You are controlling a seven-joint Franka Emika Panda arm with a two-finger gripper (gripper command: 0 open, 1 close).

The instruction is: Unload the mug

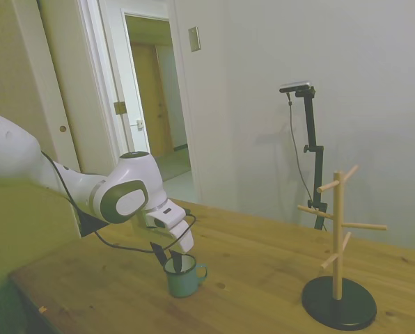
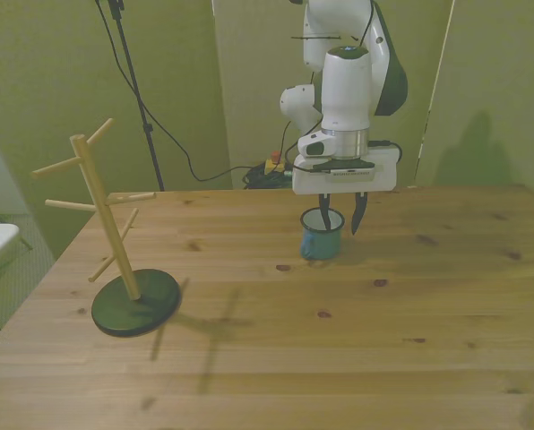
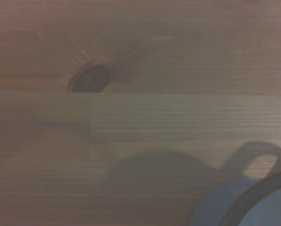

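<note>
The mug (image 2: 322,240) (small, teal, white inside, dark rim) stands upright on the worktop (image 2: 339,340), centre of the front view, lower middle in the side view (image 1: 184,276).
</note>
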